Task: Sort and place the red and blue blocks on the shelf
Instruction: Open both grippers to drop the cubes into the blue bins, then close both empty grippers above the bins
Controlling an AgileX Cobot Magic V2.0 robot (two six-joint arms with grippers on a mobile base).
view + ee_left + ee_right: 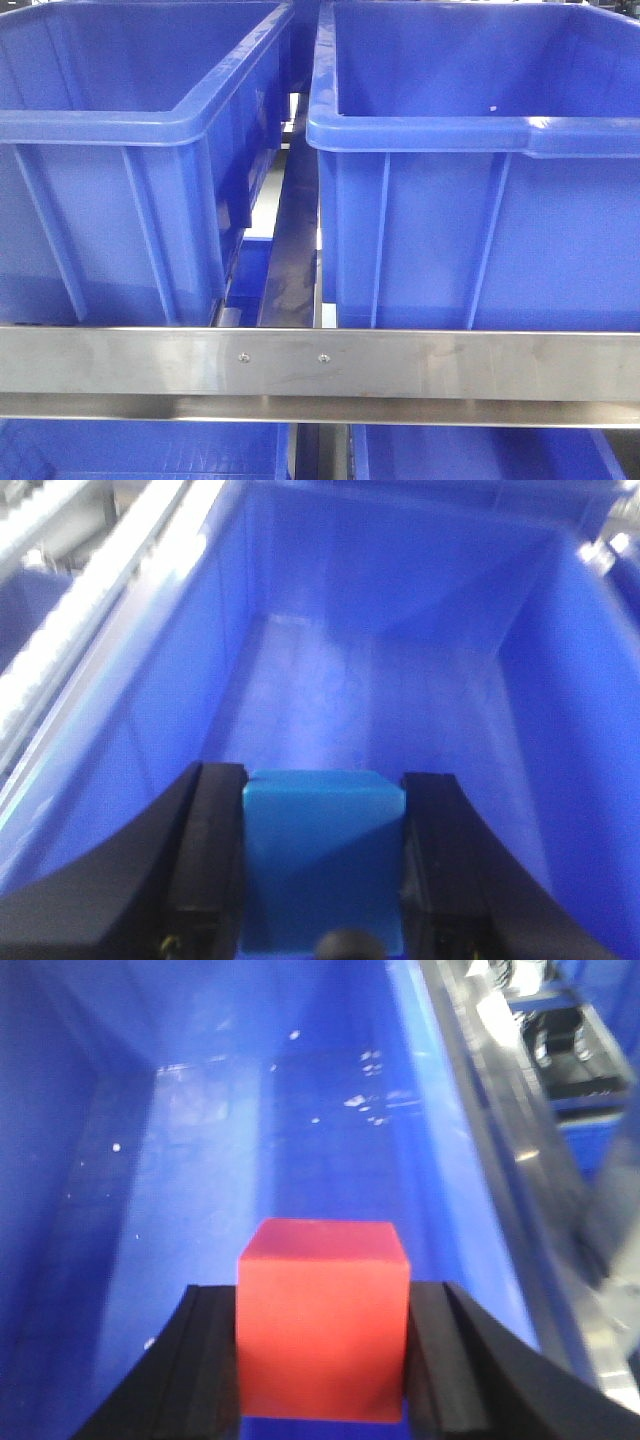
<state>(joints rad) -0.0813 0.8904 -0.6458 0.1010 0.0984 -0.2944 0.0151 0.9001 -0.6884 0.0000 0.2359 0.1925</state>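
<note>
Pinching the blue block [322, 865] between its two black fingers [215, 860], the left gripper [322, 880] holds it above the bare floor of a big blue crate [560, 710]; the fingers press flat on the block's left and right faces. Beyond the block the crate floor runs back to the far wall, and past the crate's left rim a white roller track [95, 610] slants away.

The right gripper [322, 1360] is clamped the same way on the red block [322, 1320], one black finger [205, 1365] against each side, over the floor of another blue crate [60, 1160]. A steel rail [510, 1160] of the shelf runs along that crate's right rim.

From the front view, the shelf's flat steel rail [450, 362], with two screws [245, 357] near its middle, crosses nearest. Behind it two blue crates sit side by side, the left crate [100, 190] and the right crate [450, 220], a narrow gap between them. Neither gripper nor block shows in this view.
</note>
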